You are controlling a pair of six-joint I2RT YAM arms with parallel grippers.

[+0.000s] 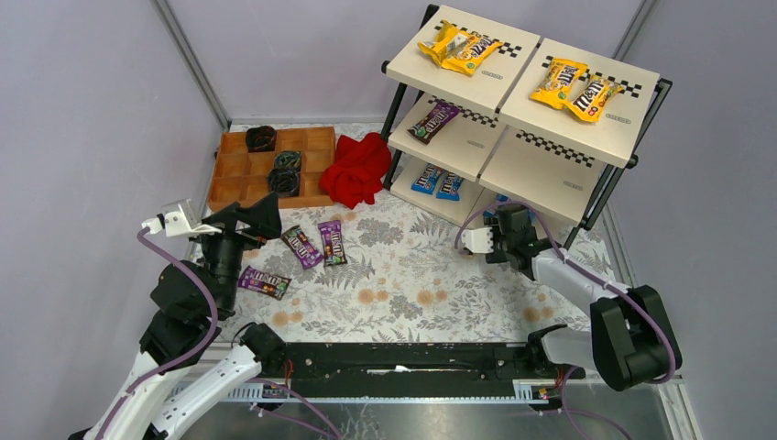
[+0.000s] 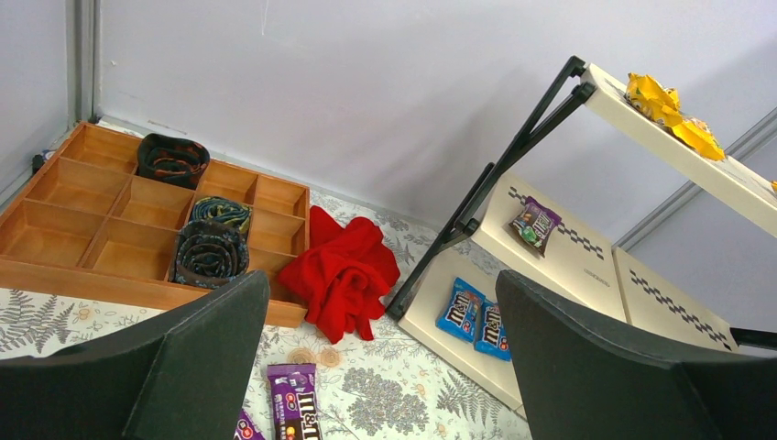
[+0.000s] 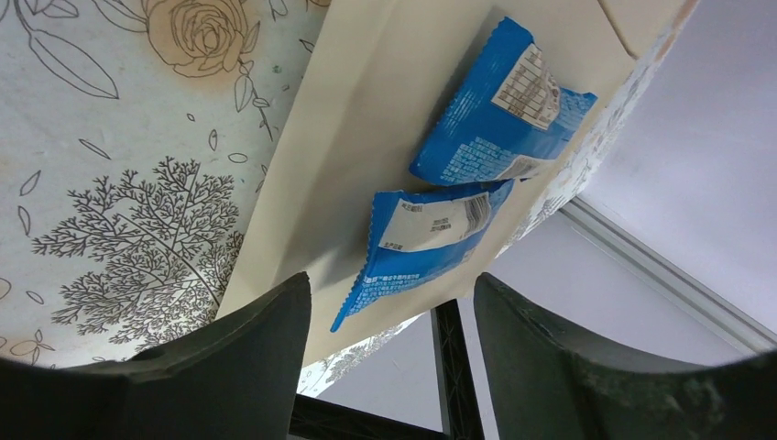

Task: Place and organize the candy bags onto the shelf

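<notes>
Seen from overhead, the left gripper point(image 1: 255, 214) hangs over the flower-printed table point(image 1: 412, 293) at about 9 o'clock. Its jaws are spread wide and hold nothing, and it is aimed toward 1 o'clock. At 11 o'clock sits the wooden compartment tray point(image 1: 240, 170) with dark rolled fabrics point(image 1: 284, 174) in its cells. Only the left wrist view is close enough to show their woven patterns.

Three purple packets point(image 1: 301, 246) lie flat on the table: one at 6 o'clock of the left gripper, and two side by side at its 4 o'clock. The left wrist view shows just one of them, plus a corner of another at its bottom edge. A crumpled red cloth point(image 1: 357, 168) rests against the tray's right end, near the foot of the shelf.

The shelf point(image 1: 550, 179) stands at 1 o'clock.
- **Top tier:** four yellow bags point(image 1: 458, 48), two on each board.
- **Middle tier:** one dark purple packet point(image 1: 433, 121) on the left board.
- **Bottom tier:** two blue bags point(image 1: 437, 181) side by side, logos up, on the left board.

The right gripper point(image 1: 509, 220) points in at the bottom tier's right board, at 3 o'clock. Overhead, the gripper hides most of the blue there. The right wrist view alone shows two face-down blue bags point(image 3: 426, 247) on that cream board, barcodes up, one beyond the other. The fingers stand apart and clamp nothing. The nearer bag's end lies in the gap between them, and I cannot tell whether it touches a finger.
</notes>
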